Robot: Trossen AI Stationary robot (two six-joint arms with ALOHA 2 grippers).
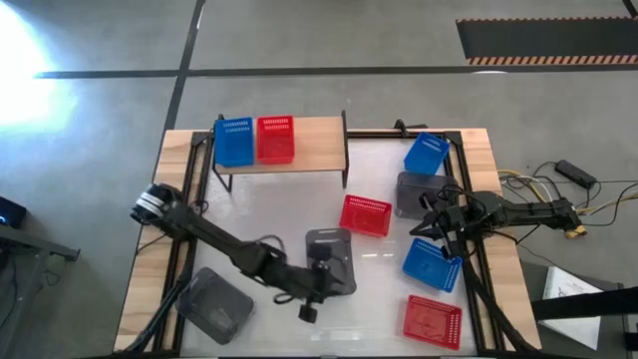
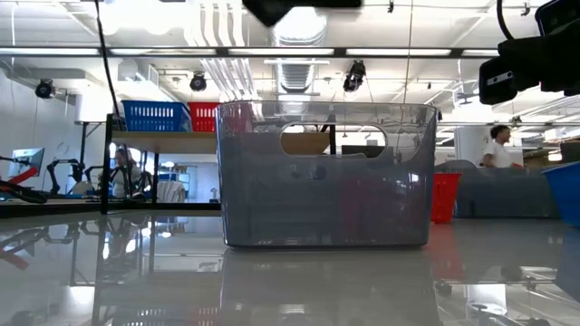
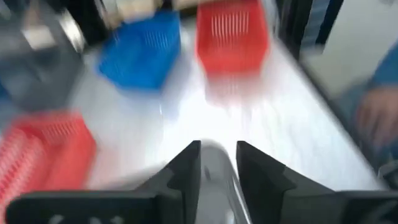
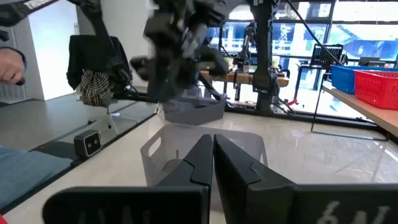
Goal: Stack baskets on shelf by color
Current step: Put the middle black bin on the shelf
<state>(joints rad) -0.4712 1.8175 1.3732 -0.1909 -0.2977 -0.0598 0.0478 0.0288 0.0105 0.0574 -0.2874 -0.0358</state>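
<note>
The wooden shelf (image 1: 319, 150) at the table's far side carries one blue basket (image 1: 234, 142) and one red basket (image 1: 276, 139), side by side. My left gripper (image 1: 321, 271) is at the grey basket (image 1: 334, 257) in the table's middle and is slightly open, not gripping it. That grey basket (image 2: 326, 172) stands upright on its bottom in the low view. My right gripper (image 4: 212, 155) is shut and hovers by a second grey basket (image 1: 417, 192) on the right, touching nothing that shows. A third grey basket (image 1: 214, 302) lies near the left front corner. My left gripper holds nothing between its two fingers (image 3: 183, 171), coming slanting down from the table's left. The basket stays upright with its bottom (image 2: 326, 243) on the table; the low view shows no finger at the rim.
Loose on the table's right half are a red basket (image 1: 366, 214), a blue one (image 1: 427, 153) at the far right, another blue (image 1: 432, 264) and a red (image 1: 432, 321) near the front. The shelf's right third is bare plank. A person (image 2: 497, 147) stands in the room behind.
</note>
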